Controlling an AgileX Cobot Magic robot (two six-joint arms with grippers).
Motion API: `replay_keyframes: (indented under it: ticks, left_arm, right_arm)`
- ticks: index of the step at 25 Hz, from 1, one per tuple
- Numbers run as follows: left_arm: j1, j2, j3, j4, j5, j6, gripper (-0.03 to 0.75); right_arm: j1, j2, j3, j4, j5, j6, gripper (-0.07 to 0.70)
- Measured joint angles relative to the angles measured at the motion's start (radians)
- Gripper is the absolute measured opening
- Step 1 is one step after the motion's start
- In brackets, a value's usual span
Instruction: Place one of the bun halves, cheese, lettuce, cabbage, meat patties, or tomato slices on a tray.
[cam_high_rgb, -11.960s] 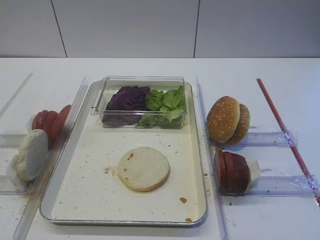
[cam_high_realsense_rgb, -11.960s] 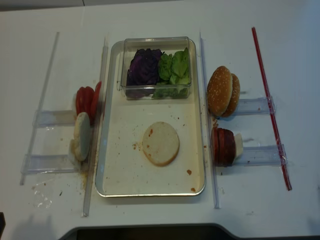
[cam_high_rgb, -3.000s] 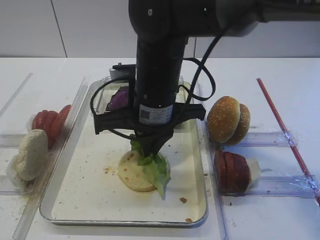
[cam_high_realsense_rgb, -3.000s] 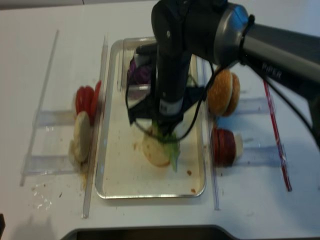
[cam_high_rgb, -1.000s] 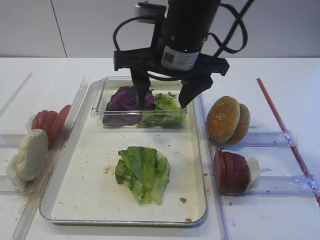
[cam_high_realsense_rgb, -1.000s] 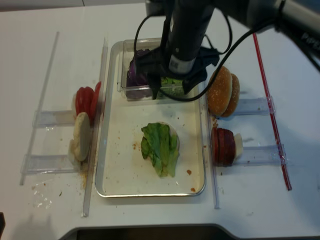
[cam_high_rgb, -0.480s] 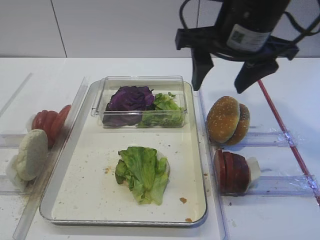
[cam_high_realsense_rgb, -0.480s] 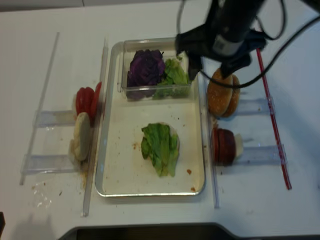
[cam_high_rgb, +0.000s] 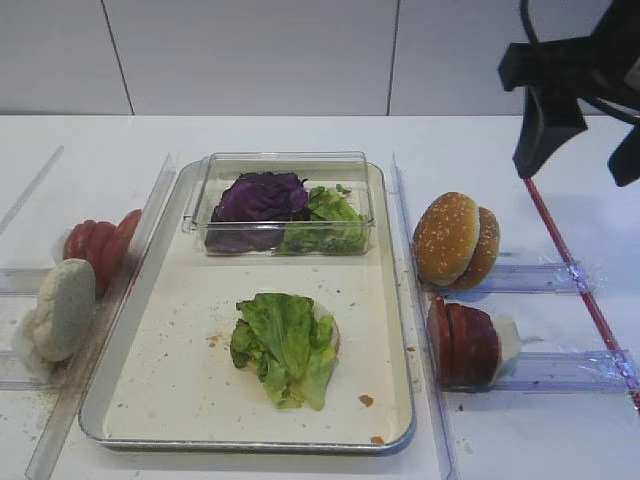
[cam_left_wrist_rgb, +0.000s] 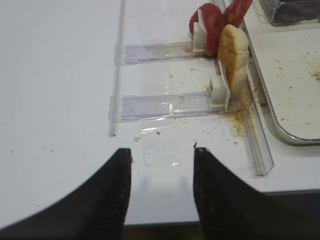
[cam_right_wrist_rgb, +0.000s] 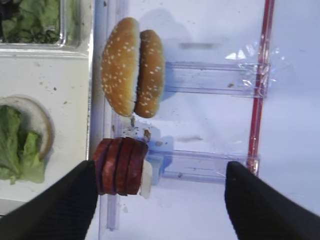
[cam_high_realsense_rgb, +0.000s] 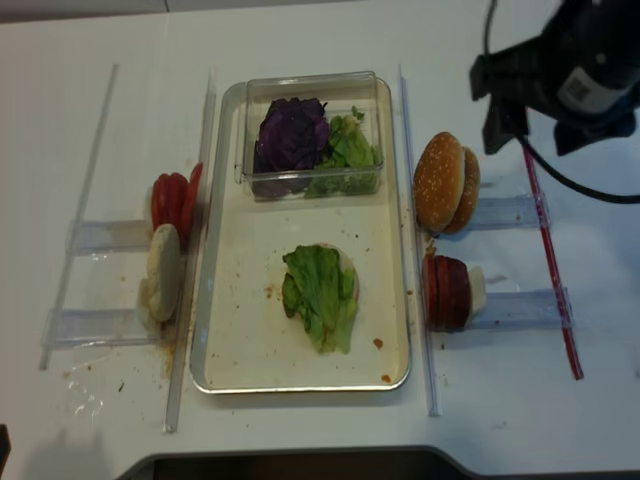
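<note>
A green lettuce leaf (cam_high_rgb: 285, 345) lies on a round bun half (cam_high_rgb: 327, 328) in the middle of the metal tray (cam_high_rgb: 150, 300). My right gripper (cam_high_rgb: 585, 150) hangs open and empty high over the right of the table. In the right wrist view, the meat patties (cam_right_wrist_rgb: 120, 166) and sesame bun halves (cam_right_wrist_rgb: 132, 67) show between its fingers (cam_right_wrist_rgb: 65, 200). My left gripper (cam_left_wrist_rgb: 162, 190) stands open over bare table, near the front left edge. Tomato slices (cam_high_rgb: 95, 240) and pale bun halves (cam_high_rgb: 62, 310) stand in racks left of the tray.
A clear tub (cam_high_rgb: 285, 160) at the tray's far end holds purple cabbage (cam_high_rgb: 258, 197) and more lettuce (cam_high_rgb: 325, 225). Clear plastic rails (cam_high_rgb: 420, 300) run along both sides of the tray. A red strip (cam_high_rgb: 570, 260) lies at the far right.
My right gripper has swung from above the tub to the far right, still open. The lettuce stays on the bun half.
</note>
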Motion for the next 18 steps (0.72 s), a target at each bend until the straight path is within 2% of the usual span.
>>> replay_keyframes:
  ticks: [9, 18]
  left_arm:
    - [0.000, 0.000, 0.000, 0.000, 0.000, 0.000, 0.286]
    - [0.000, 0.000, 0.000, 0.000, 0.000, 0.000, 0.286]
  right_arm:
    - [-0.104, -0.177, 0.159, -0.042, 0.000, -0.057, 0.542]
    - [-0.111, -0.368, 0.318, -0.068, 0.004, -0.100, 0.542]
